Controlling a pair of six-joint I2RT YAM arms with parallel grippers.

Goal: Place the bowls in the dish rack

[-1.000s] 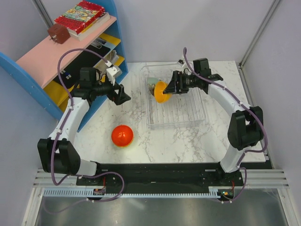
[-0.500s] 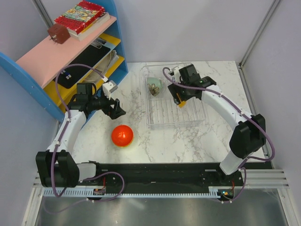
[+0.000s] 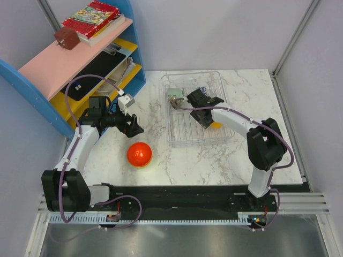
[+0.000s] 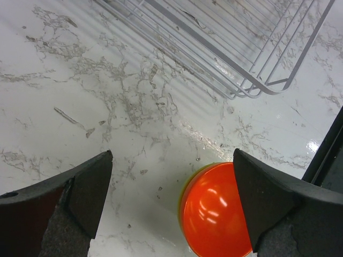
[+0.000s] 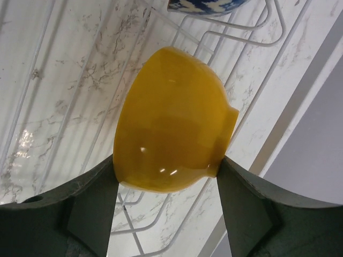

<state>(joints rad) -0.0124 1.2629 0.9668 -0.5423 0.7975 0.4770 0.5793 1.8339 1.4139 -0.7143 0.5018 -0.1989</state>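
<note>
Clamping orange-yellow bowl (image 5: 171,118), right gripper (image 5: 163,167) hides most of it from above; left gripper (image 4: 171,160) gapes empty, red-orange bowl (image 4: 214,211) cropped.

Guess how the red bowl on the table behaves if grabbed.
Red bowl looks rigid and glossy, with sharp highlights, so probably slippery. It seems to sit open side up, so a pinch may slide off the curve. Flat on its base, it likely won't roll.
</note>
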